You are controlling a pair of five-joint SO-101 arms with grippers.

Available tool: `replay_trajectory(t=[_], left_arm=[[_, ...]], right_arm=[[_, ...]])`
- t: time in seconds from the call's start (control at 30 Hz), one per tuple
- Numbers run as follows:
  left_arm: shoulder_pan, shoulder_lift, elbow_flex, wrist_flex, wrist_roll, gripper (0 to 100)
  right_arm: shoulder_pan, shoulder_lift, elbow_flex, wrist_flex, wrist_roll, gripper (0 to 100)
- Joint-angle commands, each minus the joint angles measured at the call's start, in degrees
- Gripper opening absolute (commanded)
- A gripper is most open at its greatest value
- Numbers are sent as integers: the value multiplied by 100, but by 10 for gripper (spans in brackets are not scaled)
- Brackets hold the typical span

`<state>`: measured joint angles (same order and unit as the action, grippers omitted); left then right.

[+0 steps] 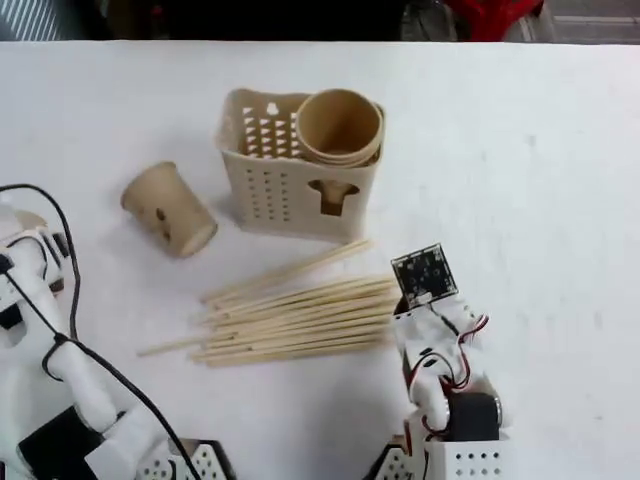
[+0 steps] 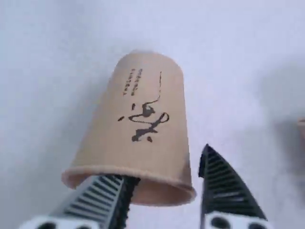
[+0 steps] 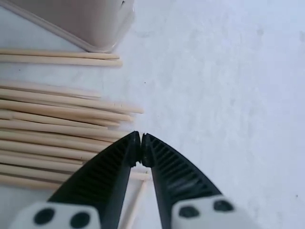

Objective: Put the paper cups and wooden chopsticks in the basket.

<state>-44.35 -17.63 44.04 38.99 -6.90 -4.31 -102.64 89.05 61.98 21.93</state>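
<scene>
Right hand [image 3: 141,142] closed over the ends of the wooden chopsticks [image 3: 57,124].
Its two black fingers [image 3: 107,179] meet tip to tip with nothing seen between them, above the ends of the sticks, which lie roughly side by side on the white counter [image 3: 228,95]. One stick slants away beneath the fingers. A corner of the basket [image 3: 90,24] stands just beyond the pile, close to two separate sticks.

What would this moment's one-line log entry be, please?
left gripper open by tipped paper cup; right gripper shut over wooden chopsticks; basket holds cups
</scene>
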Motion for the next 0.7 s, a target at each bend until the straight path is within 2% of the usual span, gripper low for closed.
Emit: replay_trajectory(t=[0.0,0.27,0.43,0.53,0.67], left_arm=[[101,-215,-79,-325,70,137],[84,-215,-97,-659,35,28],[101,-215,-422,-501,26,21],[101,-224,-1090,141,18,21],[444,-251,-2567,1653,-325,21]], right_arm=[[-22,-48,-26,13,79,17],[-22,-48,-26,13,79,17],[-22,-48,-26,13,79,17],[-22,-48,-26,13,79,17],[-22,-48,-26,13,79,17]])
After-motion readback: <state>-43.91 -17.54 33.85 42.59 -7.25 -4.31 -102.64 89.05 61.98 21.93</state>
